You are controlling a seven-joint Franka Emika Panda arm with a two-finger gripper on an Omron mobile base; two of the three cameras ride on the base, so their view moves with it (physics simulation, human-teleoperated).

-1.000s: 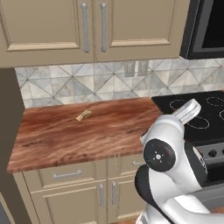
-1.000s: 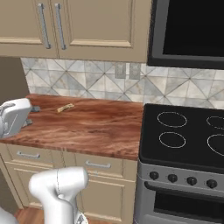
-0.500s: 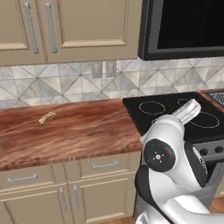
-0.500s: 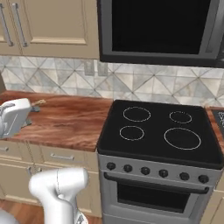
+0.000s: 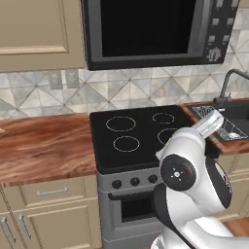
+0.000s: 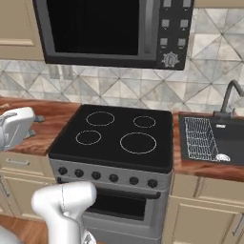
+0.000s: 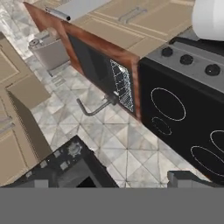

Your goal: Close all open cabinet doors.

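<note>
Base has driven rightward since the earlier frames: the whole view shifted, wall cabinets slid off left, stove (image 5: pixel 141 136) now centred, sink (image 6: pixel 214 140) in at right. Left to right: closed cabinet door (image 5: pixel 36 31) above the worktop's (image 5: pixel 44 146) left end, microwave (image 5: pixel 155 31), then sink. No open door visible; remaining ones presumably lie further right. Claw (image 6: pixel 33 126) spread wide, holding nothing, well below that door.

A glossy black glass cooktop (image 5: pixel 141 136) is set beside a reddish wood-grain counter (image 5: pixel 44 148); matt marbled tiles (image 5: pixel 121 90) are seen behind.
</note>
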